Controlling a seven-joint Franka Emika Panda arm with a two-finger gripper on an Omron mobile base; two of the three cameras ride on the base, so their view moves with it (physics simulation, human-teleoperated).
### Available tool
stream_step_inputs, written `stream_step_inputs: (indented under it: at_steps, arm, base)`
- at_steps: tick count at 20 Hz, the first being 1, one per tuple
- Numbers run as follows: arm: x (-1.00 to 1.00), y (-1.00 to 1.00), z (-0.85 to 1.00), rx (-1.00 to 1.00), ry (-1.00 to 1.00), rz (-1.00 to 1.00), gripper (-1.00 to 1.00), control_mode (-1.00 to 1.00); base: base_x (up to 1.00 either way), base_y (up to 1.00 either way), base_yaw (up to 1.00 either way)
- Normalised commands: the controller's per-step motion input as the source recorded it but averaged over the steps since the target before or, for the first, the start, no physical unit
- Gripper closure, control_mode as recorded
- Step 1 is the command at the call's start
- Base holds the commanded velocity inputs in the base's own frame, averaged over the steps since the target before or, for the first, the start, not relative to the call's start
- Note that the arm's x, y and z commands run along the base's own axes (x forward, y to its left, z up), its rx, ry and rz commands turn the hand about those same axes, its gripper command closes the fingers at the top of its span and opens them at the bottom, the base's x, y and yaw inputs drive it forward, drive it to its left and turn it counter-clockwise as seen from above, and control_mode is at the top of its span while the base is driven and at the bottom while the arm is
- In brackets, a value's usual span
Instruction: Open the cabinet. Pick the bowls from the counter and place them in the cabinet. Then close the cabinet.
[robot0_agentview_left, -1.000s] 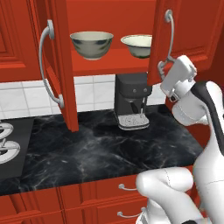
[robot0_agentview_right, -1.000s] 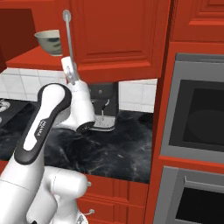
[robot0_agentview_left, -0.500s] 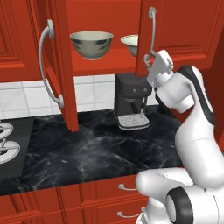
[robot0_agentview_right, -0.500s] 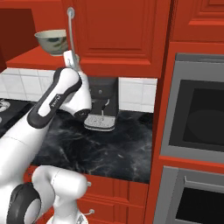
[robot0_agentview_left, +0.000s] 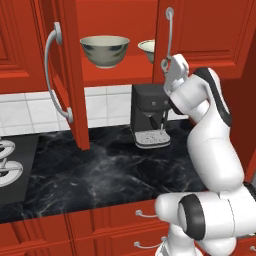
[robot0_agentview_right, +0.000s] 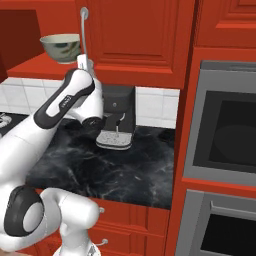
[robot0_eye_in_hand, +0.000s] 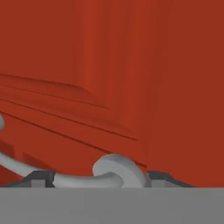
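Between tool (robot0_eye_in_hand: 94, 177) tips, cabinet handle (robot0_eye_in_hand: 114, 171)

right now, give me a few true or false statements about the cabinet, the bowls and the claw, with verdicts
1. Both bowls sit on the counter. False: the deeper bowl and the shallower bowl sit on the shelf inside the cabinet.
2. The left door stands wide open. True.
3. The claw is at the lower end of the right door's handle. True.
4. The right door is fully shut. False: a gap remains, with the shallower bowl partly showing past its edge.
5. A coffee machine stands on the counter under the cabinet. True.
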Motion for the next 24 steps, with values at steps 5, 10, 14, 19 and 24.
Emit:
stream_step_inputs:
  at_steps: [5,10,14,19,24]
  arm:
    - [0.58,0.0,0.0,0.0,0.2,-0.01,-1.0,-1.0]
    - [-0.25,-0.11,0.0,0.07,0.05,0.0,-1.0,-1.0]
    - [-0.8,0.0,0.0,0.1,0.0,0.0,-1.0,-1.0]
    - [-0.73,0.0,0.0,0.05,0.0,0.0,-1.0,-1.0]
    - [-0.85,0.03,0.35,0.0,0.01,0.0,-1.0,-1.0]
  base:
    - [0.0,0.0,0.0]
    - [0.0,0.0,0.0]
    - [0.0,0.0,0.0]
    - [0.0,0.0,0.0]
    - [0.0,0.0,0.0]
